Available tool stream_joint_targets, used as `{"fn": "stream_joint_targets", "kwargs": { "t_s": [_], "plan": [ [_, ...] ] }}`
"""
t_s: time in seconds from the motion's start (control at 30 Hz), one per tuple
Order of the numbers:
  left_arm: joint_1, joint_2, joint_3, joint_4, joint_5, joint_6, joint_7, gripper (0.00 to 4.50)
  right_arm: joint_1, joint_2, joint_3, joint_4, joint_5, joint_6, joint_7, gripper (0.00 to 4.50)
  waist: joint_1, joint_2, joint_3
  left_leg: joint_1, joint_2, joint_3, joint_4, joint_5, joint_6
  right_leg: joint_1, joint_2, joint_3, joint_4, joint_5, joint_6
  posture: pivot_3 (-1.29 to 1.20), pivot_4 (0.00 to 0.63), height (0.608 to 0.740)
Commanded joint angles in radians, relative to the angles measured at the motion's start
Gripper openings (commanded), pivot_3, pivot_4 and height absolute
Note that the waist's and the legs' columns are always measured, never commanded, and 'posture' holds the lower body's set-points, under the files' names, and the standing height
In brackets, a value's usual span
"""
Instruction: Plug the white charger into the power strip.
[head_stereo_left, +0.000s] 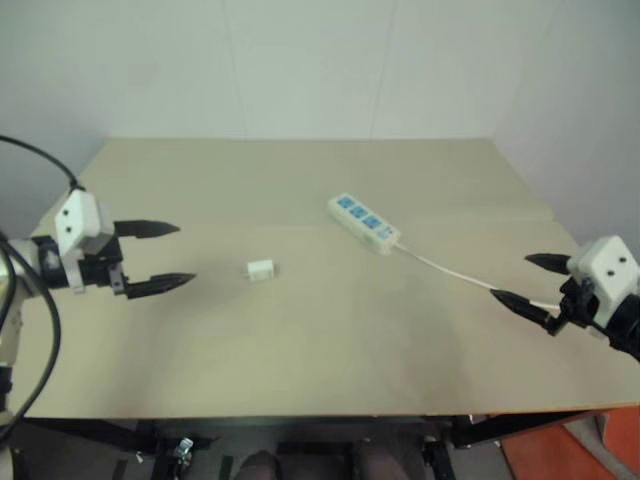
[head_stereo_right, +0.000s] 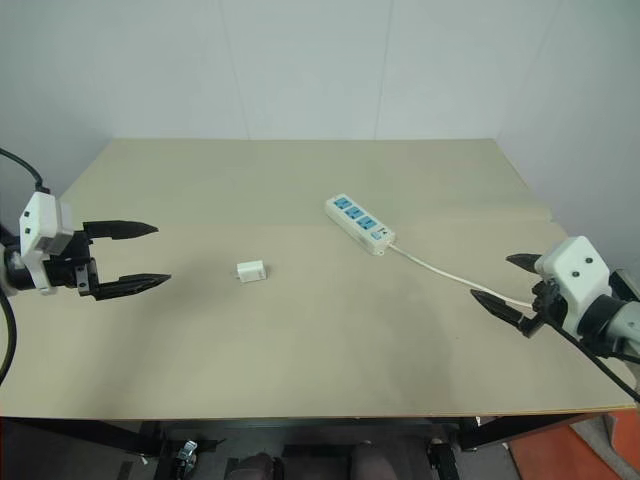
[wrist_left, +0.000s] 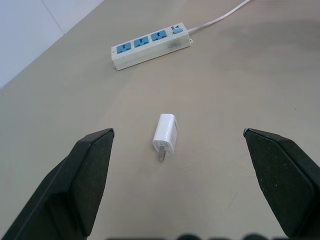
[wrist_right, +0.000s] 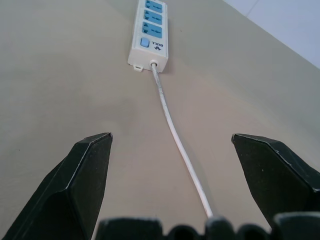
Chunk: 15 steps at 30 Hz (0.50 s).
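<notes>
Desk (head_stereo_left: 300, 350): beige top, carrying two items.

White charger (head_stereo_left: 260, 270): lying on its side near the middle of the desk, metal prongs visible in the left wrist view, touching nothing, well apart from the strip.

Power strip (head_stereo_left: 364, 222): flat on the desk, farther back and to the right of the charger, three blue sockets facing up, all vacant. Its cord (head_stereo_left: 450, 268) trails toward the right edge.

Left claw (head_stereo_left: 160, 256): spread wide, holding nothing, above the desk's left side, pointing toward the charger.

Right claw (head_stereo_left: 530, 285): spread wide, holding nothing, over the cord at the right edge.
</notes>
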Motion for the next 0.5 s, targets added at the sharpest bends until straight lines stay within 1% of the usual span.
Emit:
{"fn": "stream_joint_targets", "kwargs": {
  "t_s": [0.03,0.33,0.5],
  "plan": [
    [-0.01,0.007,0.025,-0.027,-0.02,-0.002,0.008,4.5,0.0,-0.007,-0.011,-0.03,-0.001,0.003,-0.012,4.47,0.0,0.0,0.0,0.0,0.0,0.0,0.0,0.0,0.0,0.0,0.0,0.0,0.0,0.0,0.0,0.0,0.15,0.74],
    [0.001,0.007,0.032,-0.05,-0.026,0.002,0.01,4.5,-0.014,-0.014,-0.021,-0.019,0.034,0.051,-0.009,4.47,0.001,0.0,0.0,0.0,0.0,0.0,0.0,0.0,0.0,0.0,0.0,0.0,0.0,0.0,0.0,0.0,0.15,0.74],
    [0.007,0.017,0.041,-0.044,-0.023,0.002,0.009,4.5,-0.016,-0.004,-0.007,-0.02,0.023,0.044,-0.013,4.47,0.0,0.0,0.0,0.0,0.0,0.0,0.0,0.0,0.0,0.0,0.0,0.0,0.0,0.0,0.0,0.0,0.15,0.74]
  ]
}}
